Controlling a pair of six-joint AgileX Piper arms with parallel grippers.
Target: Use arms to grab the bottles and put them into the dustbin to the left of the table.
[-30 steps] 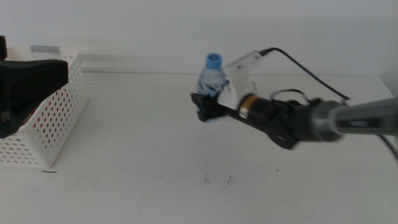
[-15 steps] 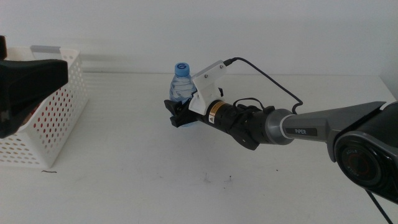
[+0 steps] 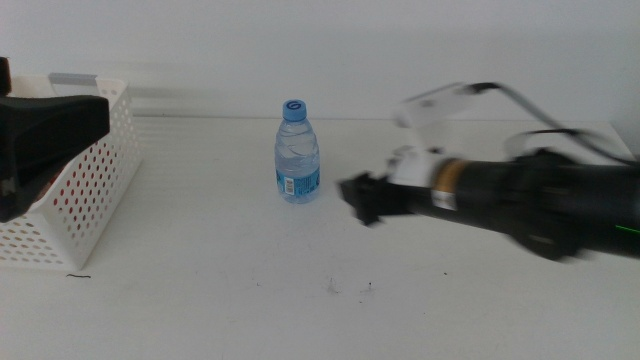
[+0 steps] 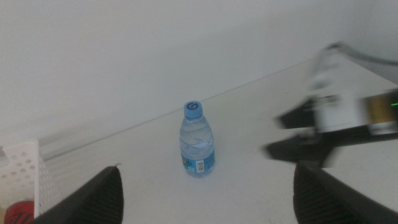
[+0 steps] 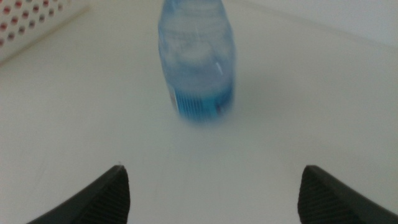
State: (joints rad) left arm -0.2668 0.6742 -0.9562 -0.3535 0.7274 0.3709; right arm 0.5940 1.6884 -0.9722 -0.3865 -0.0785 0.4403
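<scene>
The little water bottle (image 3: 298, 153) stands up straight on the white counter (image 3: 200, 300), all by itself, with nothing touching it. Its blue cap (image 3: 293, 108) is on top.

My right fingers (image 3: 358, 198) are just beside the bottle, on its right side, a bit nearer to the front of the counter. They are spread apart and hold nothing. My right arm (image 3: 520, 195) looks blurry. From my right wrist, the bottle (image 5: 198, 62) sits ahead of my two finger tips, in the space between them, but apart from them.

My left fingers (image 4: 205, 199) wait over by the white basket (image 3: 80, 190), at the left edge of the counter. They are spread wide and hold nothing. From there I see the bottle (image 4: 197, 140) well ahead, and the basket's corner (image 4: 22, 180) with something red (image 4: 17, 211) inside.

There is bare counter between the bottle and the basket, and more bare counter in front of the bottle, with only a few tiny dark specks (image 3: 350, 288). Behind the bottle, the counter ends at a white wall (image 3: 330, 50).
</scene>
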